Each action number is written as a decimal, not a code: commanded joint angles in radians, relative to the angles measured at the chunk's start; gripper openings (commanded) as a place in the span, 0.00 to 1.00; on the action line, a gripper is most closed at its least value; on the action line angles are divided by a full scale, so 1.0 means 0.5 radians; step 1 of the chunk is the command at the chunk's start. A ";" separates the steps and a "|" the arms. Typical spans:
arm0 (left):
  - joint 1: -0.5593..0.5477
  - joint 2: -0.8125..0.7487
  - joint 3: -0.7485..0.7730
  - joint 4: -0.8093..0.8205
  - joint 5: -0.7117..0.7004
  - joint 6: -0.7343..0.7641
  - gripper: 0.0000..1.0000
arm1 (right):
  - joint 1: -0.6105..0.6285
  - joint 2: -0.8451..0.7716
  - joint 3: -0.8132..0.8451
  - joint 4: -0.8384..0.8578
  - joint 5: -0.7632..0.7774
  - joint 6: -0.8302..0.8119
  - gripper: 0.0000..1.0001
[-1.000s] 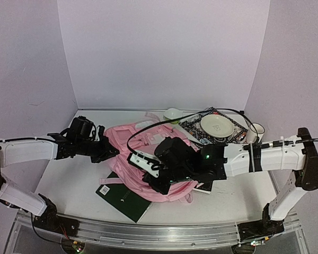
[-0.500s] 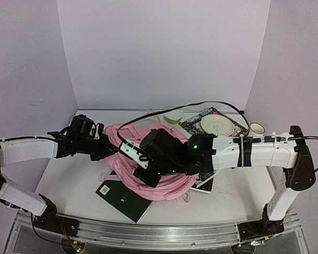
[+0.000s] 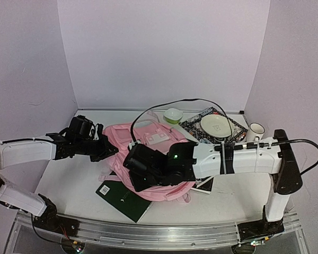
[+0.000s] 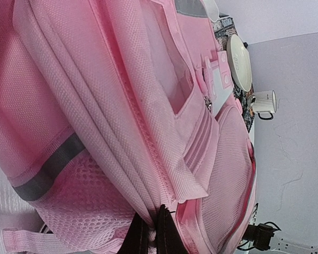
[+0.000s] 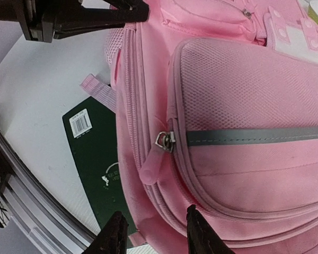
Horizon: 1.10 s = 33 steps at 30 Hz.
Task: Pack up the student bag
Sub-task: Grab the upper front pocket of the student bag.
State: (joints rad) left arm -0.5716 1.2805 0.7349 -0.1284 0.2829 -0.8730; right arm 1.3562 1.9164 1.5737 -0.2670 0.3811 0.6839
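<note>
Item: backpack point(image 5: 244, 106), pink, soft, floppy, probably light. Side seam pinched between closed left gripper point(image 4: 156, 233) fingers. Right gripper point(image 5: 155, 228) part-spread, empty. Zip pull point(image 5: 158, 159) just ahead, likely the best hold.

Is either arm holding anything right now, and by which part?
Left gripper pinches the pink backpack by a fabric fold along its side. Right gripper is open over the zip pull, holding nothing.
</note>
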 commanded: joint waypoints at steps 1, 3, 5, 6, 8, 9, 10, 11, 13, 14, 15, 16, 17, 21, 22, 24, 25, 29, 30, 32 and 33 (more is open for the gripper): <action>-0.021 -0.100 0.017 0.202 -0.020 -0.018 0.00 | 0.033 0.086 0.206 -0.197 0.168 0.297 0.38; -0.026 -0.101 0.014 0.209 -0.020 -0.018 0.00 | 0.033 0.122 0.231 -0.208 0.212 0.347 0.37; -0.030 -0.105 0.010 0.215 -0.017 -0.018 0.00 | 0.033 0.162 0.254 -0.215 0.253 0.377 0.36; -0.031 -0.108 0.009 0.216 -0.017 -0.018 0.00 | 0.033 0.183 0.265 -0.216 0.272 0.395 0.34; -0.034 -0.113 0.009 0.218 -0.014 -0.018 0.00 | 0.033 0.225 0.292 -0.218 0.308 0.425 0.30; -0.035 -0.114 0.009 0.220 -0.012 -0.019 0.00 | 0.033 0.247 0.309 -0.218 0.317 0.429 0.29; -0.035 -0.113 0.011 0.221 -0.008 -0.018 0.00 | 0.033 0.276 0.336 -0.218 0.320 0.430 0.29; -0.037 -0.111 0.013 0.223 -0.004 -0.020 0.00 | 0.033 0.298 0.352 -0.218 0.327 0.433 0.28; -0.043 -0.107 0.015 0.226 0.003 -0.024 0.00 | 0.031 0.342 0.386 -0.218 0.337 0.440 0.28; -0.047 -0.106 0.016 0.228 0.005 -0.025 0.00 | 0.030 0.359 0.398 -0.218 0.345 0.444 0.27; -0.050 -0.109 0.017 0.231 0.005 -0.027 0.00 | 0.030 0.377 0.411 -0.218 0.357 0.445 0.27; -0.053 -0.112 0.014 0.235 0.005 -0.031 0.00 | 0.030 0.392 0.421 -0.218 0.381 0.446 0.27; -0.055 -0.114 0.013 0.237 0.005 -0.033 0.00 | 0.029 0.401 0.425 -0.218 0.416 0.450 0.27; -0.061 -0.128 -0.003 0.241 0.006 -0.042 0.00 | 0.001 0.428 0.428 -0.218 0.525 0.462 0.28; -0.062 -0.134 -0.005 0.241 0.007 -0.044 0.00 | -0.008 0.431 0.428 -0.218 0.553 0.465 0.29; -0.066 -0.149 -0.013 0.240 0.006 -0.047 0.00 | -0.025 0.434 0.421 -0.218 0.594 0.471 0.29; -0.067 -0.154 -0.016 0.240 0.005 -0.049 0.00 | -0.035 0.436 0.420 -0.218 0.602 0.470 0.29; -0.069 -0.165 -0.022 0.241 -0.003 -0.047 0.00 | -0.066 0.422 0.390 -0.218 0.602 0.468 0.23; -0.069 -0.164 -0.022 0.241 -0.006 -0.047 0.00 | -0.071 0.413 0.378 -0.218 0.590 0.467 0.19; -0.069 -0.156 -0.019 0.241 -0.012 -0.043 0.00 | -0.074 0.392 0.348 -0.218 0.565 0.470 0.11; -0.069 -0.154 -0.015 0.241 -0.013 -0.041 0.00 | -0.074 0.386 0.332 -0.218 0.545 0.470 0.07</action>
State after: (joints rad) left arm -0.5957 1.2533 0.7132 -0.0929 0.2585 -0.8917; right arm 1.3602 2.1178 1.7477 -0.3237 0.5881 0.9165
